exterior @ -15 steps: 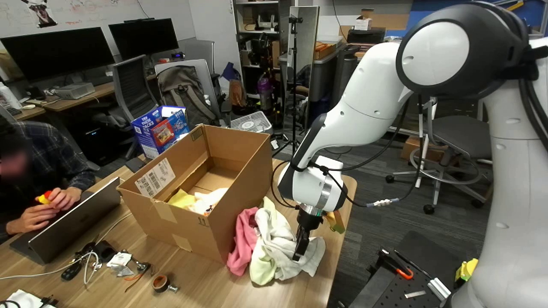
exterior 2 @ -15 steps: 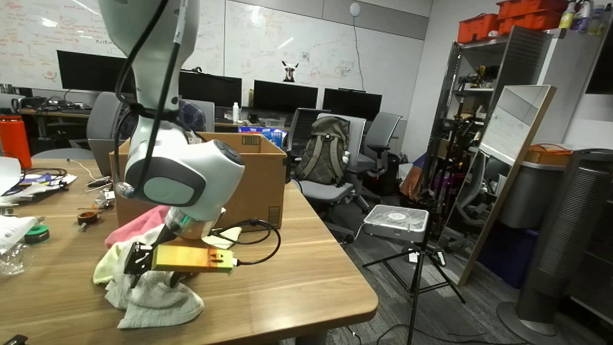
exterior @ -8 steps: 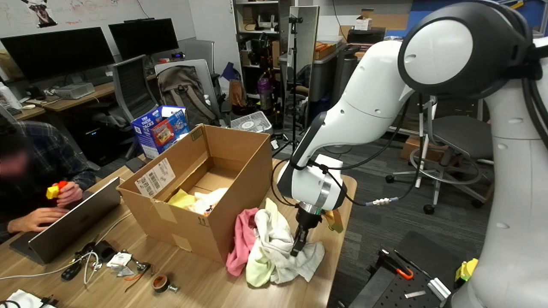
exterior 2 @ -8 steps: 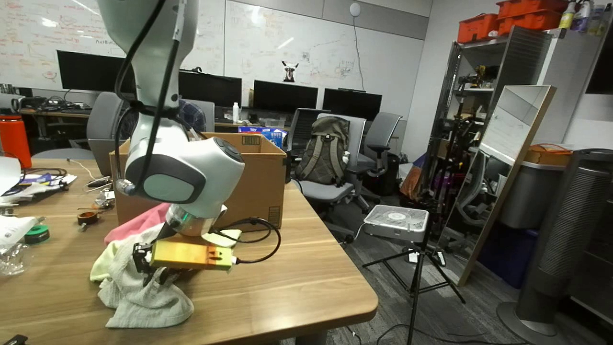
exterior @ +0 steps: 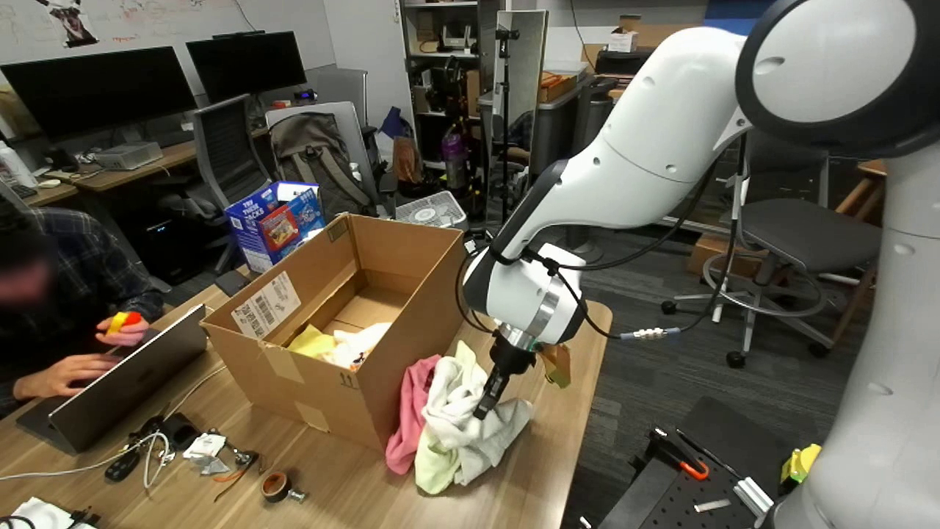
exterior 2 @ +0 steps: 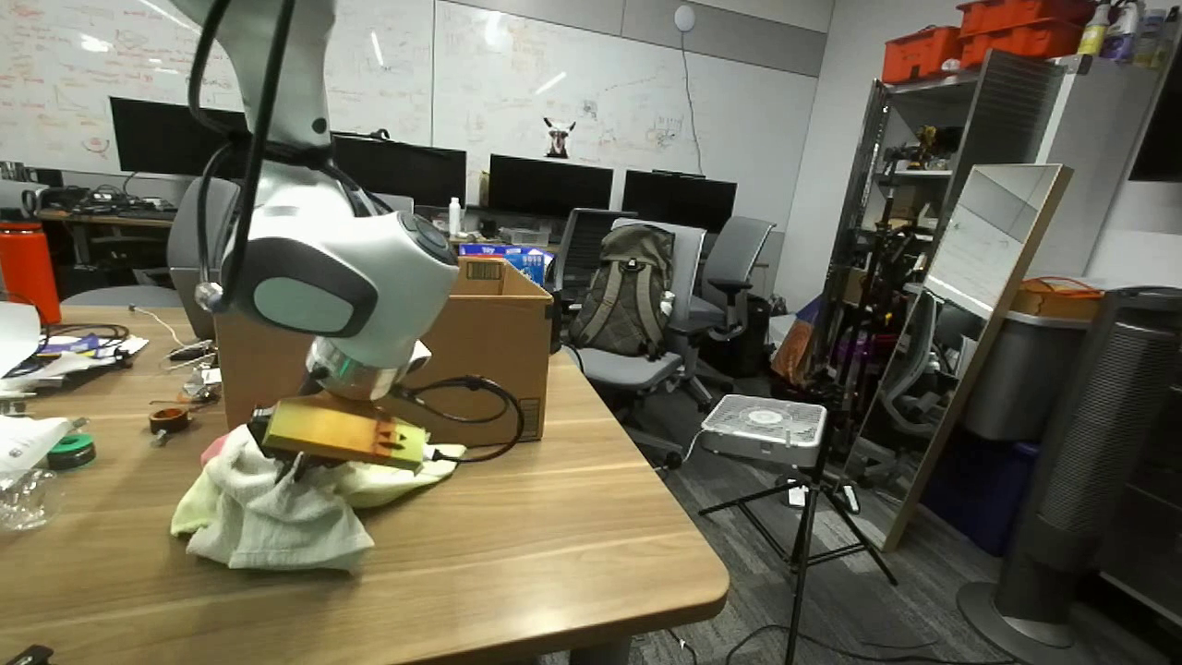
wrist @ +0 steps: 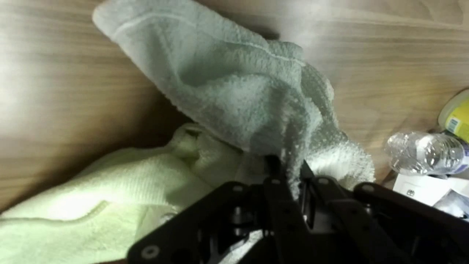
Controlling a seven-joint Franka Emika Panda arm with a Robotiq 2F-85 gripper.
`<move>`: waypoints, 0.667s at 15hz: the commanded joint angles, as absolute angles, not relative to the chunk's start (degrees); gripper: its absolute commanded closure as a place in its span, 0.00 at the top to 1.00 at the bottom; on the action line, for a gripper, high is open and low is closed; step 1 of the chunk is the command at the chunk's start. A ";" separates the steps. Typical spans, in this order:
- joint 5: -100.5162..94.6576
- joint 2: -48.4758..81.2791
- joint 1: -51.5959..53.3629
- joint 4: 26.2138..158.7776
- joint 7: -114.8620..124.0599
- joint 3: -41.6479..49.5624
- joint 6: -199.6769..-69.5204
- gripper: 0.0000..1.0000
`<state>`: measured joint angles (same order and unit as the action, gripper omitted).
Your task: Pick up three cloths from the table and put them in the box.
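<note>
Lengthwise, the pinched grey cloth (wrist: 234,88) points up-left in the wrist view.

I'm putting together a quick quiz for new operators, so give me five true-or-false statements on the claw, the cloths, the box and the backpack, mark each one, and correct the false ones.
1. A yellow item lies inside the cardboard box. True.
2. The claw is open with nothing in it. False: the claw is shut on a fold of the grey cloth.
3. The backpack rests on a chair. True.
4. The pink cloth is inside the cardboard box. False: the pink cloth lies on the table, outside the cardboard box.
5. The cardboard box is closed at the top. False: its top is open.
</note>
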<state>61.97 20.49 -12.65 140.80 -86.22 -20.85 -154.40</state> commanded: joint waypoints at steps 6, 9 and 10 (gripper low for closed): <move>73.80 4.41 -6.89 144.46 -86.15 -17.18 -143.84 0.11; 76.81 -0.95 -3.01 145.66 -85.38 -13.22 -139.83 0.10; 77.60 -2.67 -1.93 146.01 -85.04 -12.21 -138.84 0.10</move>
